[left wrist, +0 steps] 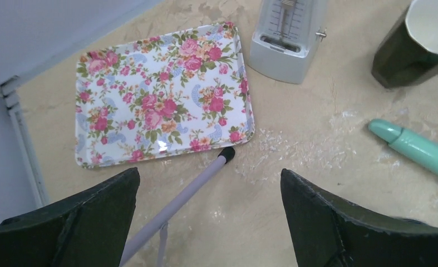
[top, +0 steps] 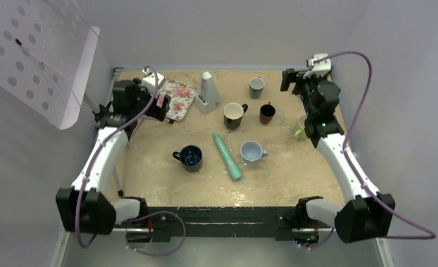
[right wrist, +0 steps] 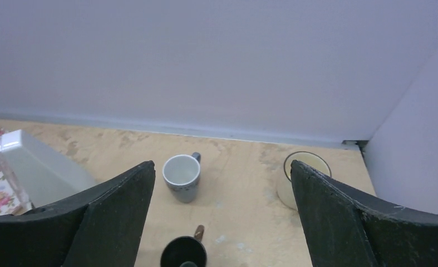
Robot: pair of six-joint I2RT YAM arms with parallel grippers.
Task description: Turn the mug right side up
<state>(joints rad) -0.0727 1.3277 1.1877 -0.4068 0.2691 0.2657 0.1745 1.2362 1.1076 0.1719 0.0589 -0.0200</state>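
Fingers on both arms stand wide apart with nothing between them. The right fingers (right wrist: 361, 222) are raised and aimed toward the back wall. The left fingers (left wrist: 77, 222) hover just short of a flowered tray (left wrist: 161, 94).

No mug shows its base. Just outside the right-hand finger, toward the corner, a cream mug (right wrist: 306, 161) sits mouth up on the surface (right wrist: 239, 183). Ahead, between the right fingers, a grey mug (right wrist: 181, 177) is also mouth up, with a brown mug (right wrist: 183, 254) nearer, below it. Behind and beneath the right fingers, half hidden by the arm, is a pale green mug (top: 298, 131). A pale inside seems to show, but I cannot tell for sure how it stands.

These views do not settle which mug the task means. My guess is one of the two nearest the right fingers, so the turning is either done or waits on the hidden one.

To do this step well, I would hold the right fingers wide and high until the target is plain. If the green mug needs turning, come down on its wall away from the handle and lift until the rim clears the surface. Then rotate it, set the base flat and only then let go. Mind the brown mug close by.
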